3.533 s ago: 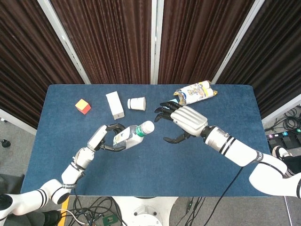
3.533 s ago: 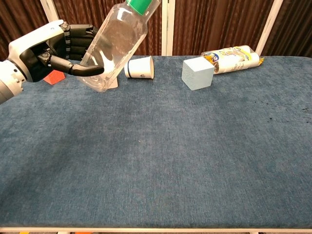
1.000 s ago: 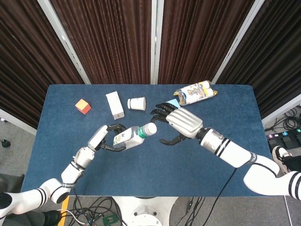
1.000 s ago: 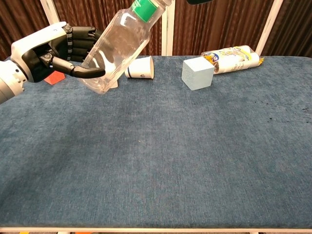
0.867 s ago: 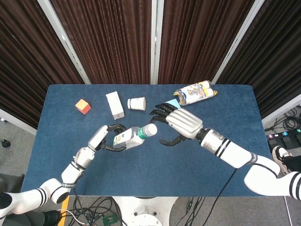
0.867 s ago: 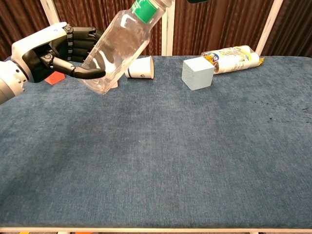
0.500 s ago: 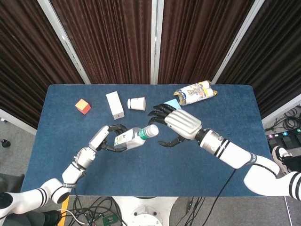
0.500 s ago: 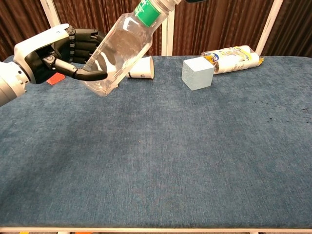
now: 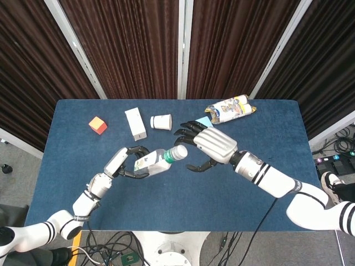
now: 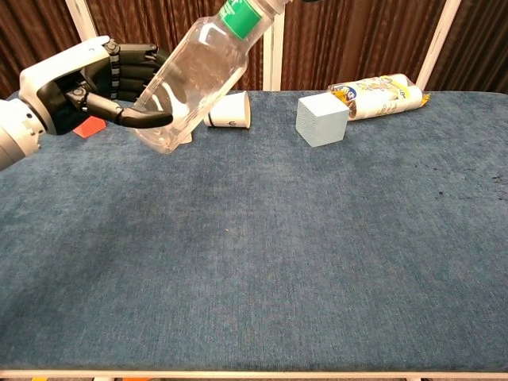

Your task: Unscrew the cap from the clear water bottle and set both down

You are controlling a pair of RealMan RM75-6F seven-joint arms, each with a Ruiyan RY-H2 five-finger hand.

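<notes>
My left hand (image 9: 126, 164) (image 10: 83, 83) grips the clear water bottle (image 9: 156, 161) (image 10: 194, 75) around its body and holds it tilted in the air above the table, neck pointing up and to the right. The bottle has a green label band, and its white cap (image 9: 178, 152) is on the neck. My right hand (image 9: 209, 148) hovers just right of the cap with its fingers spread, the fingertips reaching close to the cap without gripping it. In the chest view only a dark sliver of the right hand shows at the top edge.
On the blue table (image 9: 177, 205) lie a white paper cup (image 9: 161, 121) (image 10: 228, 109) on its side, a white box (image 9: 135, 123), a red-orange cube (image 9: 97, 125), a pale blue cube (image 10: 321, 119) and a snack tube (image 9: 232, 108) (image 10: 379, 94) at the back right.
My right hand has moved left until its fingers are near the cap. My left hand has kept the bottle in about the same place, still tilted.
</notes>
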